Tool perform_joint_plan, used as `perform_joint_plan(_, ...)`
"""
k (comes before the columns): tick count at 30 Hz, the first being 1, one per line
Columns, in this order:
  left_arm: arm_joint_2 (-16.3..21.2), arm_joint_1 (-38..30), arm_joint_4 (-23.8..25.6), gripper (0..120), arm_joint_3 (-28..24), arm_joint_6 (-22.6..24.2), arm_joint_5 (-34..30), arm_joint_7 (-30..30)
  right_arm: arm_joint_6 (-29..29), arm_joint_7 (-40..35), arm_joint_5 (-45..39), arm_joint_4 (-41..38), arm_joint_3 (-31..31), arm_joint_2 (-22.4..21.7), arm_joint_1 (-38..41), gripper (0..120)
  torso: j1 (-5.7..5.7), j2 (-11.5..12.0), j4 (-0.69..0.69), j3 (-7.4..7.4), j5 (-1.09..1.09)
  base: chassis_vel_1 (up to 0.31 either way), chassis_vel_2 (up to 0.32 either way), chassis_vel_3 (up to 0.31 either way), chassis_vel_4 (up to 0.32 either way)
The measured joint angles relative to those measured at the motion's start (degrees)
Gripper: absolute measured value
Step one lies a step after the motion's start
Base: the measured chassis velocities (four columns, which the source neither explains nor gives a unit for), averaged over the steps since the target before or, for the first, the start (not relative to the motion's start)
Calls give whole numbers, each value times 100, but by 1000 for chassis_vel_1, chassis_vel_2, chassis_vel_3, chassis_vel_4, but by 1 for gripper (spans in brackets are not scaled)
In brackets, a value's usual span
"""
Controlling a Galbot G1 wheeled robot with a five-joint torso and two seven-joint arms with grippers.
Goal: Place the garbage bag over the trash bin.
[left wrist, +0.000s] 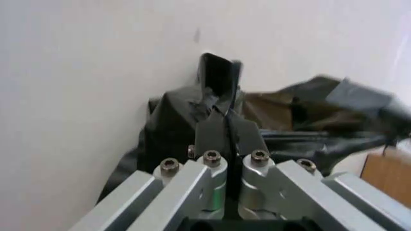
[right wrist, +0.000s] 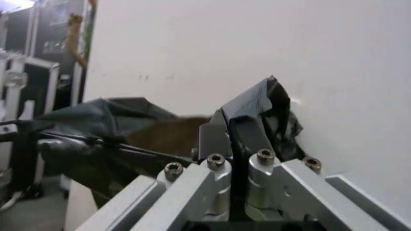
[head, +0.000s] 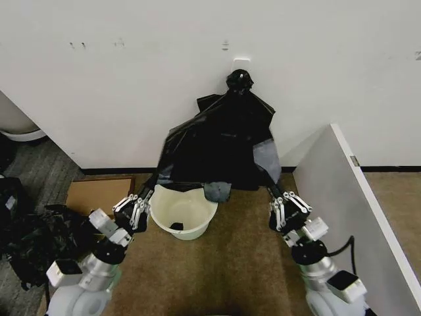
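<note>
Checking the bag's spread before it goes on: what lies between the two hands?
In the head view, the trash bin sits between the left hand and right hand, under the garbage bag both hold.

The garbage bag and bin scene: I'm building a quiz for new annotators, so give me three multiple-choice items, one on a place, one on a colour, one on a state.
1. Where is the trash bin?
A. on the floor between the two tools
B. on top of the cardboard box
C. hung on the wall

2. What colour is the garbage bag?
A. white
B. black
C. yellow

3. What is the state of the left tool and the right tool?
A. both open, apart from the bag
B. only the left one grips it
C. each shut on an edge of the bag

Answers:
1 A: the head view shows the bin on the brown floor, one tool on each side.
2 B: its plastic is glossy black against the white wall.
3 C: each wrist view shows closed fingers pinching black plastic.
</note>
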State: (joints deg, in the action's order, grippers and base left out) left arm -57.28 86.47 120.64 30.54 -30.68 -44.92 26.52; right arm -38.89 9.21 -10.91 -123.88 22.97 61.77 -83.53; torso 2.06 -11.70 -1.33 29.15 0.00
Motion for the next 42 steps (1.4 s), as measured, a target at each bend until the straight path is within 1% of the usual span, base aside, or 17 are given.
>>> perform_joint_plan(2,-9,53,-64,0,-3,-75,80,0,-109,37,7,112,6,-13,-33,0,0,0,0,0,0,0,0,0,0)
perform_joint_plan(5,-46,33,-28,0,-9,-124,38,-10,-170,36,-5,159,-38,26,83,0,0,0,1,1,0,0,0,0,0)
perform_joint_plan(7,-64,-17,117,0,37,-131,-47,-49,-162,33,-29,80,-118,73,228,0,0,1,0,1,1,0,0,0,0)
perform_joint_plan(10,-66,0,397,0,279,-131,-83,-83,-72,41,-31,-109,-255,113,388,0,0,1,1,1,0,0,0,0,0)
perform_joint_plan(11,-66,0,397,0,279,-131,-83,-83,-72,41,-31,-109,-255,113,388,0,0,1,1,1,0,0,0,0,0)
perform_joint_plan(15,-37,217,795,0,882,-60,-48,-111,73,102,-5,-326,-452,197,531,0,0,1,1,1,0,0,0,0,0)
perform_joint_plan(17,3,403,968,0,1272,2,35,-198,113,162,22,-344,-562,278,589,0,0,1,1,1,-1,0,0,0,0)
perform_joint_plan(21,102,452,1017,0,1510,14,77,-225,92,323,40,-232,-655,390,605,0,0,1,4,1,0,0,0,0,0)
perform_joint_plan(22,149,426,1010,0,1555,8,90,-223,47,417,40,-151,-686,440,607,0,0,1,-2,1,-1,0,0,0,0)
perform_joint_plan(23,171,409,988,0,1606,-17,108,-210,-7,514,29,-29,-764,496,650,0,0,1,-4,1,-2,0,0,0,0)
perform_joint_plan(24,170,390,962,0,1647,-42,133,-189,-41,607,5,100,-868,549,724,0,0,1,0,1,1,0,0,0,0)
perform_joint_plan(28,153,278,844,0,1678,-69,200,-178,-62,729,-135,367,-1124,640,952,0,0,1,2,1,-1,0,0,0,0)
perform_joint_plan(31,166,-52,556,0,1559,-73,267,-198,-27,754,-397,750,-1426,745,1361,0,0,1,2,1,-2,0,0,0,0)
perform_joint_plan(32,166,-52,556,0,1559,-73,267,-198,-27,754,-397,750,-1426,745,1361,0,0,1,2,1,-2,0,0,0,0)
perform_joint_plan(35,172,-299,356,0,1427,-74,316,-217,2,759,-451,991,-1567,836,1607,0,1,1,0,1,-1,0,0,0,0)
perform_joint_plan(38,173,-624,74,0,1239,-76,374,-221,15,779,-567,1474,-1746,1051,2048,0,1,1,2,1,0,0,0,0,0)
perform_joint_plan(42,178,-801,-36,0,1105,-77,374,-255,35,779,-607,1679,-1746,1145,2262,0,1,1,1,1,0,0,0,0,0)
